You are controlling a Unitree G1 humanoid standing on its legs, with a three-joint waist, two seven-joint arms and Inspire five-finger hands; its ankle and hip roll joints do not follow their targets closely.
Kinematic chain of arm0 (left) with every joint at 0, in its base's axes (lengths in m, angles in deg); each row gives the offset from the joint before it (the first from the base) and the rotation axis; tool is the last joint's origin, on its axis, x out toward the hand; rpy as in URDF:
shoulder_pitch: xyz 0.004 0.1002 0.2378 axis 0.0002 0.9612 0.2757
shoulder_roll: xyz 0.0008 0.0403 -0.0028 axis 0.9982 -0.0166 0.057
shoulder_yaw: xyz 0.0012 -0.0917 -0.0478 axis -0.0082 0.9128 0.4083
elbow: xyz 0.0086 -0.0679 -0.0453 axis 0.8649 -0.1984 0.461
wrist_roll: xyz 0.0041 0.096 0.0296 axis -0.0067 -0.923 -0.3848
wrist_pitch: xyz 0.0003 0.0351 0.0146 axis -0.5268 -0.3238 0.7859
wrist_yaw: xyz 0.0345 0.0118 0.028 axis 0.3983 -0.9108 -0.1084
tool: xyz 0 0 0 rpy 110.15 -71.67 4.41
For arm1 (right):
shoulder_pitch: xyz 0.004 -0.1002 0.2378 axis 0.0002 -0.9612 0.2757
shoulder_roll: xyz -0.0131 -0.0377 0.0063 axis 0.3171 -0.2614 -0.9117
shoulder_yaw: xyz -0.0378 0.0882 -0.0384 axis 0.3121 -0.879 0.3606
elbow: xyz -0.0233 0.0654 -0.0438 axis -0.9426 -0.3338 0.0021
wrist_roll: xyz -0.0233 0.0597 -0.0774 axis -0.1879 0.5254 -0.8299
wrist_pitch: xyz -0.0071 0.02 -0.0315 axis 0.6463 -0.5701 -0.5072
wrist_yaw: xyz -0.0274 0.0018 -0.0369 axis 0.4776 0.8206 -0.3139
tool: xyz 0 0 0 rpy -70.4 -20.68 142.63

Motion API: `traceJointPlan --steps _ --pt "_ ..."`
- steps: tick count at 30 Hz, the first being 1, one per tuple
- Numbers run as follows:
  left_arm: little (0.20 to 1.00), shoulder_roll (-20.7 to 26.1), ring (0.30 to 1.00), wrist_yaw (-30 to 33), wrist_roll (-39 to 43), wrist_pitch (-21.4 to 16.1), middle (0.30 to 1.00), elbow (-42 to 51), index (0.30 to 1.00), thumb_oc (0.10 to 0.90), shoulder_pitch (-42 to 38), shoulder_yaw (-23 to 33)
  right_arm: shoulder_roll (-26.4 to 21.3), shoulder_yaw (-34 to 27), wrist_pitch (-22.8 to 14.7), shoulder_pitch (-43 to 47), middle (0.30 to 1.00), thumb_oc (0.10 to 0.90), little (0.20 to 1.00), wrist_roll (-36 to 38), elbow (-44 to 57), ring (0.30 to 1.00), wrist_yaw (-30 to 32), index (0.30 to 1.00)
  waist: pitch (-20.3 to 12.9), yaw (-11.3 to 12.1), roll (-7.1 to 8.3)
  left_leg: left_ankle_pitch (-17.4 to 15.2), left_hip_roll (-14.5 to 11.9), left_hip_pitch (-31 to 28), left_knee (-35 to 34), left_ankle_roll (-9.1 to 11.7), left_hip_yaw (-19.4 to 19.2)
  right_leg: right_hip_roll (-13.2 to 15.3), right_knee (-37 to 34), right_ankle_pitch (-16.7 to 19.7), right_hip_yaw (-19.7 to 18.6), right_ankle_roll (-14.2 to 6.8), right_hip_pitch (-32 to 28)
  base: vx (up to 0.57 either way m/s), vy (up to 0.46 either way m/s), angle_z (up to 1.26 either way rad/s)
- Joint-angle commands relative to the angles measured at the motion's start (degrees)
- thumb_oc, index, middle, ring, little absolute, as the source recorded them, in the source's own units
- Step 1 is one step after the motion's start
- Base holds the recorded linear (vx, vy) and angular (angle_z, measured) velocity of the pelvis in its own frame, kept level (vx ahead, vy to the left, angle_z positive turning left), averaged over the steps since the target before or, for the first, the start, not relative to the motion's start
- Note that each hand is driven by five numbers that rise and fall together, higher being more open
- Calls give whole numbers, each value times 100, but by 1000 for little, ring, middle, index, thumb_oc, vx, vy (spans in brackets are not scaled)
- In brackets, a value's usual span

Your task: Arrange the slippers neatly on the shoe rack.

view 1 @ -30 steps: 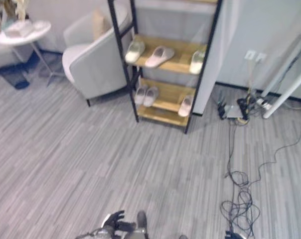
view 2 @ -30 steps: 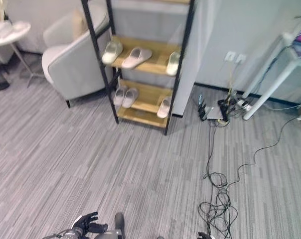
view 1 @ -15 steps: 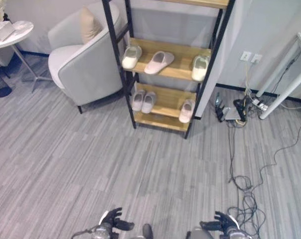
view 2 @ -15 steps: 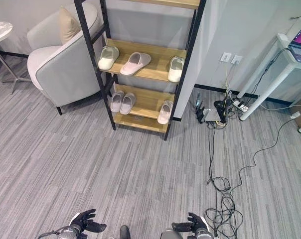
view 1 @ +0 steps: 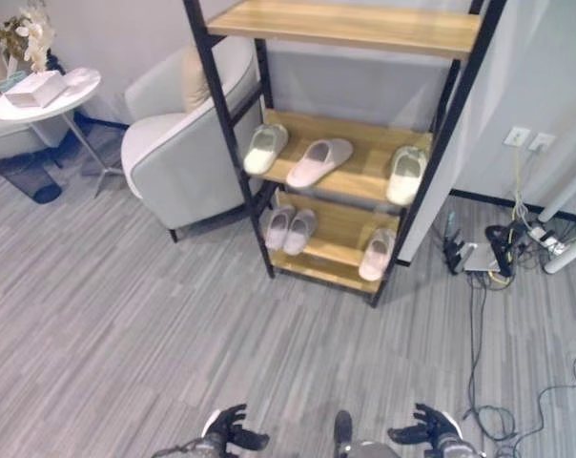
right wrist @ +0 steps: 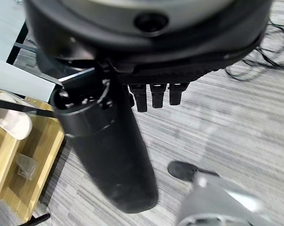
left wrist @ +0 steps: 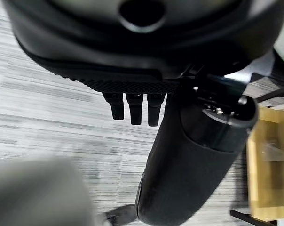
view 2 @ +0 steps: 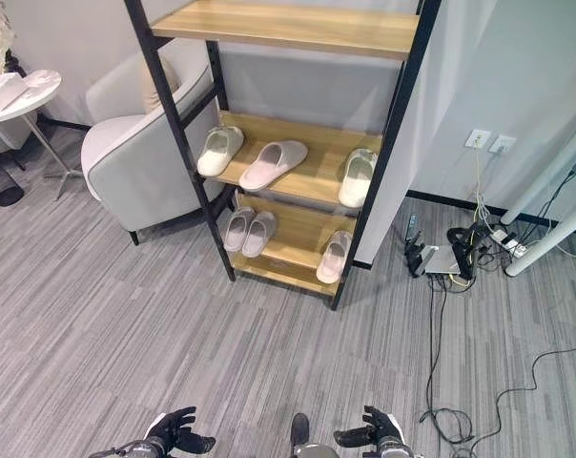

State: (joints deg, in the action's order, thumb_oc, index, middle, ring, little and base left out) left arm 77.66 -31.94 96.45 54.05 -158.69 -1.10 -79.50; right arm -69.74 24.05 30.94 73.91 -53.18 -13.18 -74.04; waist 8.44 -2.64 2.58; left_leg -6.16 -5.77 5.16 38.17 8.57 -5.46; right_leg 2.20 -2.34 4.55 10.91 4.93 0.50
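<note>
Nearest, low and well short of the shoe rack (view 1: 233, 157), the left hand (view 1: 229, 429) and the right hand (view 1: 431, 427) hang side by side over the grey carpet floor (view 1: 107, 315). Both are released, fingers spread and relaxed, thumbs turned inward toward each other, grasping nothing. In each wrist view the fingers (left wrist: 132, 107) point straight out over the carpet.

To the right of the rack's foot, cables (view 1: 498, 286) trail across the floor to a power strip (view 1: 477, 258) by the wall, under wall sockets (view 1: 528, 139).

The rack is a black frame with wooden shelves. On its second-lowest shelf a pair of slippers (view 1: 290, 229) lies together at the left, and a single slipper (view 1: 374, 256) lies at the right end. On the shelf above, a pale slipper (view 1: 265, 149) sits at the left, a pinkish slipper (view 1: 318, 162) lies angled beside it, and another pale slipper (view 1: 406, 176) rests at the right end.

Left of the rack stands a grey armchair (view 1: 178, 157) with a cushion (view 1: 195, 78); farther left, a round white side table (view 1: 42, 100) carries a box (view 1: 35, 88).
</note>
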Motion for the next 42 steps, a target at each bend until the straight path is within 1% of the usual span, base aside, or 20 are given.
traceJointPlan --steps 1,3,4,5,6,7,11,14,17,20,21,22,24,26,32,33,35,38,40,42 --pt "900 90 900 81 -138 -183 900 148 900 800 -335 -168 -316 39 -145 -63 900 800 900 219 9 900 38 900 134 106 87 568 44 278 -1031 -428 -439 142 491 -725 -201 -705 -80 257 -3 -6" --pt "900 80 900 84 -146 -180 900 116 900 800 -323 -173 -315 54 -154 -75 900 800 900 215 -7 900 44 900 138 139 82 511 30 387 -1296 -446 -461 124 421 -789 -192 -750 -176 279 24 -7" --pt "900 83 900 88 -166 -169 900 75 900 800 -302 -185 -315 79 -150 -65 900 800 900 176 -35 900 87 900 143 243 70 556 -42 703 -2005 -449 -515 69 286 -892 -240 -818 -378 210 45 1" --pt "900 82 900 89 -166 -169 900 74 900 800 -300 -186 -316 79 -150 -67 900 800 900 175 -35 900 88 900 152 245 78 551 -31 673 -2023 -450 -521 80 279 -900 -242 -823 -401 311 74 3" --pt "900 89 900 93 -174 -175 900 62 900 800 -289 -189 -313 84 -150 -60 900 800 900 172 -44 900 92 900 164 296 42 735 -68 749 -2362 -401 -459 26 235 -950 -288 -842 -498 316 93 -6" --pt "900 105 900 110 -140 -186 900 34 900 800 -272 -186 -301 101 -163 -46 900 800 900 183 -31 900 112 900 185 398 -29 1125 -73 968 -2770 -303 -278 -89 192 -1065 -408 -851 -701 314 91 -8" --pt "900 113 900 83 -90 -159 900 -54 900 800 -168 -88 -246 117 -161 -102 900 800 900 133 -18 900 71 900 97 466 -32 1135 32 823 -3048 -347 -154 -102 331 -1293 -584 -867 -925 330 132 -32" --pt "900 139 900 58 -117 -133 900 -117 900 800 -116 -31 -186 119 -144 -93 900 800 900 27 -39 900 43 900 -11 512 34 977 192 692 -3008 -504 -232 90 923 -1307 -642 -1033 -843 235 150 -64" --pt "900 194 900 47 -176 -113 900 -106 900 800 -178 -47 -156 160 -144 31 900 800 900 -72 61 900 -20 900 4 437 14 676 351 298 -3092 -787 -430 452 2125 -736 -561 -1377 -200 172 145 -35" --pt "900 228 900 50 -146 -118 900 -60 900 800 -218 -51 -144 145 -166 64 900 800 900 -55 99 900 -24 900 50 392 -49 521 386 76 -3143 -889 -485 576 2628 -436 -437 -1436 161 154 91 -19" --pt "900 260 900 63 -107 -127 900 -20 900 800 -232 -34 -126 151 -155 80 900 800 900 -64 93 900 -23 900 57 347 -119 389 395 -144 -3219 -914 -486 671 2614 -445 -183 -1360 454 219 87 -22" --pt "900 259 900 63 -107 -127 900 -20 900 800 -230 -33 -127 153 -155 79 900 800 900 -64 93 900 -22 900 66 338 -115 379 402 -156 -3217 -913 -477 679 2630 -465 -175 -1361 443 249 50 -26" --pt "900 284 900 41 -71 -122 900 -16 900 800 -220 15 -148 161 -155 89 900 800 900 -74 57 900 -22 900 80 233 -146 198 440 -465 -3322 -908 -430 593 2090 -627 171 -1249 763 302 -9 -30" --pt "900 282 900 14 -126 -120 900 -80 900 800 -212 32 -197 175 -149 86 900 800 900 -94 79 900 -41 900 123 55 -84 32 584 -854 -3501 -882 -373 469 1323 -335 415 -1243 1159 398 -50 -16" --pt "900 177 900 -29 -244 -138 900 -143 900 800 -166 7 -237 74 -156 -131 900 800 900 -40 -10 900 -35 900 3 -42 -107 -176 620 -1035 -3342 -710 -250 311 805 -348 339 -1126 773 198 -84 31" --pt "900 155 900 -49 -253 -133 900 -150 900 800 -160 -11 -260 56 -149 -160 900 800 900 -21 -46 900 -31 900 -9 -45 -113 -169 579 -968 -3127 -622 -272 300 698 -376 365 -1089 656 139 -111 59" --pt "900 102 900 -58 -245 -149 900 -129 900 800 -191 -62 -303 5 -170 -167 900 800 900 89 -67 900 -11 900 54 -43 -72 158 394 -583 -2204 -359 -419 322 549 -425 376 -991 388 50 -107 24" --pt "900 62 900 -42 -213 -146 900 -80 900 800 -240 -140 -355 44 -161 -105 900 800 900 177 -63 900 8 900 182 39 -4 516 193 -19 -1189 -227 -422 284 441 -543 319 -790 112 49 -73 4" --pt "900 57 900 -27 -191 -144 900 -66 900 800 -256 -167 -352 56 -150 -117 900 800 900 206 -68 900 2 900 203 91 -6 489 133 173 -1252 -297 -341 244 392 -615 240 -766 -5 129 17 -36" --pt "900 54 900 -8 -166 -153 900 -47 900 800 -256 -228 -353 70 -151 -144 900 800 900 226 -85 900 18 900 184 165 8 405 69 325 -1911 -345 -198 221 299 -680 132 -839 -138 183 71 -48"
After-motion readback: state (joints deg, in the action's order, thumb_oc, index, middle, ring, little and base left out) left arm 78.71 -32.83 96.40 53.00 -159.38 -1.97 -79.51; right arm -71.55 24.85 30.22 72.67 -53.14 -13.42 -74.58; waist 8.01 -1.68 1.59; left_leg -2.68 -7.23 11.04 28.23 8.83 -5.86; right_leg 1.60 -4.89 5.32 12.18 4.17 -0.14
